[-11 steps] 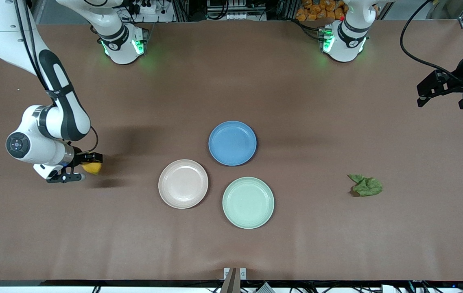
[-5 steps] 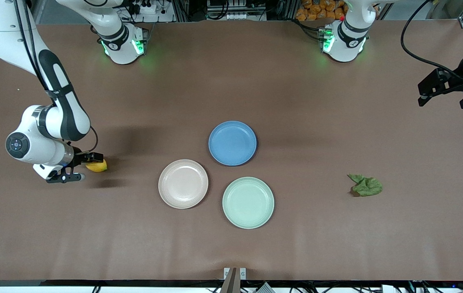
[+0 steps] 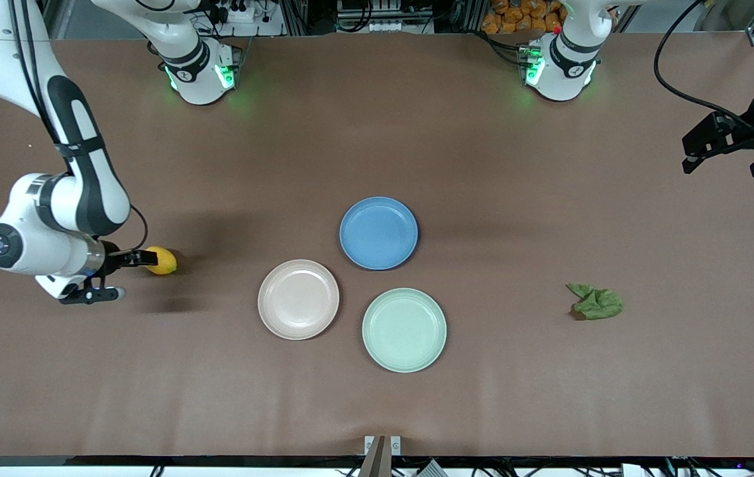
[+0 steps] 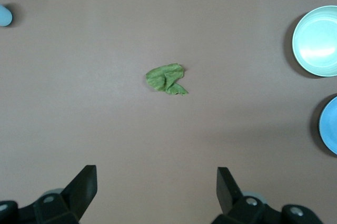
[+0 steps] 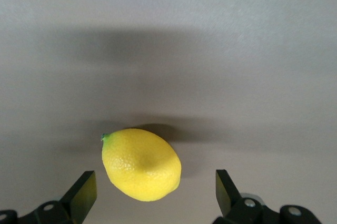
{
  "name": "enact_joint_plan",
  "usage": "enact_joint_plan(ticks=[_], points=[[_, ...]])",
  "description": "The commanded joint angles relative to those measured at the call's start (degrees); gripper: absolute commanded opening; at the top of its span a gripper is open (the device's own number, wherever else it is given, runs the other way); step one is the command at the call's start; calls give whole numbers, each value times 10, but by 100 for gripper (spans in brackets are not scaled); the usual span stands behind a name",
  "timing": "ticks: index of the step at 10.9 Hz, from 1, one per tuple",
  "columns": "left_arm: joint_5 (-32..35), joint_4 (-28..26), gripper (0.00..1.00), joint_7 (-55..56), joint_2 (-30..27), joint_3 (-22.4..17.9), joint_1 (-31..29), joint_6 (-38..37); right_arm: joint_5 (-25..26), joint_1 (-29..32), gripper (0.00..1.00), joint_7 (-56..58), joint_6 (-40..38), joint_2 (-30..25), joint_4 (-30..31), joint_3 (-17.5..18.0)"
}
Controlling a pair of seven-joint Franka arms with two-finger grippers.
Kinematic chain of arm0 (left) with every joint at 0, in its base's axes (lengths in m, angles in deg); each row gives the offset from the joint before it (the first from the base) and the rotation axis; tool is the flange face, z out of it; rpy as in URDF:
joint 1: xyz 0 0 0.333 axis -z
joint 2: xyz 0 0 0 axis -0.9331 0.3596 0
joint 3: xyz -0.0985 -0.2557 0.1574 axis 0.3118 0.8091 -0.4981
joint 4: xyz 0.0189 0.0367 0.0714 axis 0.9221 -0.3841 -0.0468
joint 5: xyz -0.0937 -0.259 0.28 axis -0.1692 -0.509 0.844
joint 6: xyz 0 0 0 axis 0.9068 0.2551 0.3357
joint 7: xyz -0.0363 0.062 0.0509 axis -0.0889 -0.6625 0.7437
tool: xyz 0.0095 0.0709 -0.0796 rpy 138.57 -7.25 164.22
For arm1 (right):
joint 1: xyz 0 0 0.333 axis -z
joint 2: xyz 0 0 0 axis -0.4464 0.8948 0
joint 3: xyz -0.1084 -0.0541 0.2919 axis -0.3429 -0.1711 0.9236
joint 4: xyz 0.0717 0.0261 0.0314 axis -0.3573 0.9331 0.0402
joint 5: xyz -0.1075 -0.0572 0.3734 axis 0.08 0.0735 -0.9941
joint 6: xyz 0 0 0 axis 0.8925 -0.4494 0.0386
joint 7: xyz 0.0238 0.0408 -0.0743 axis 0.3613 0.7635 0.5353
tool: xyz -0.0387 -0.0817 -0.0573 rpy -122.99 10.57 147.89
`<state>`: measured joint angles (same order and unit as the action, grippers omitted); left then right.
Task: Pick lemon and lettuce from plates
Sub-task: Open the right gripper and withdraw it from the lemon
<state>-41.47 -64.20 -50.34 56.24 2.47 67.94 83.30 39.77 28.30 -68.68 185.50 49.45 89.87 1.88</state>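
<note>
Lying on the table (image 3: 377,132), the oval yellow lemon (image 3: 160,260).

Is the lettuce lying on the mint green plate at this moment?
No, the lettuce lies on the bare table, well apart from the mint green plate.

The lemon (image 3: 160,260) lies on the table (image 3: 549,411) beside the open right gripper (image 3: 118,275) (plates (image 3: 298,299) bare); the lettuce (image 3: 595,302) lies well apart.

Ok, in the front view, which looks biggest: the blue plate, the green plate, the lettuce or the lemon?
1. Green plate and blue plate: about alike; green looks slightly bigger, though it is nearer the camera.
2. Lettuce.
3. Lemon, smallest.
</note>
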Motion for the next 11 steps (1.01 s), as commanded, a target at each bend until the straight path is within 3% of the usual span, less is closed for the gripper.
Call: enact_joint_plan(ticks=[1,5,11], points=[[-8,3,100,18,-2,-8,-15,-24,11,13,100,6,-62,-7,-48,0],[-16,4,100,16,-2,-6,-16,-24,11,26,100,21,-161,-7,-132,-12],[-15,5,100,15,4,-5,-16,-27,5,45,100,13,-211,-91,-128,-12]])
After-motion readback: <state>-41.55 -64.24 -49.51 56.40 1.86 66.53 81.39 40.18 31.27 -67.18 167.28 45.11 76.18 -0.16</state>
